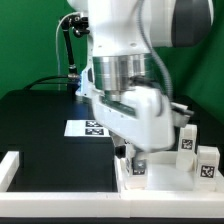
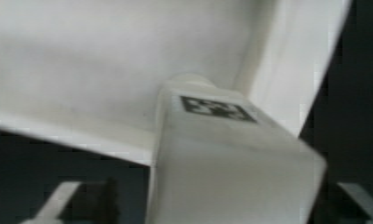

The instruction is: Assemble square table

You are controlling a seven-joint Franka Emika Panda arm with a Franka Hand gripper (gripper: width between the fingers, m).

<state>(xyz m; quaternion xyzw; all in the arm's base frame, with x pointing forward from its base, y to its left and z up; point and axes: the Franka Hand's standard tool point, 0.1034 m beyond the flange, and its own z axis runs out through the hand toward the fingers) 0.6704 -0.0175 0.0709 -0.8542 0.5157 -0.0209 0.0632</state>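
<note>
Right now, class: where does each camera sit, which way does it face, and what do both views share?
Exterior view: off the arm, slightly above the table, facing the arm and its gripper lowered at the panel.
Wrist view: on the wrist, looking down at a tagged leg against the panel; the gripper's two fingers show at the bottom corners.
Shared: the panel.
</note>
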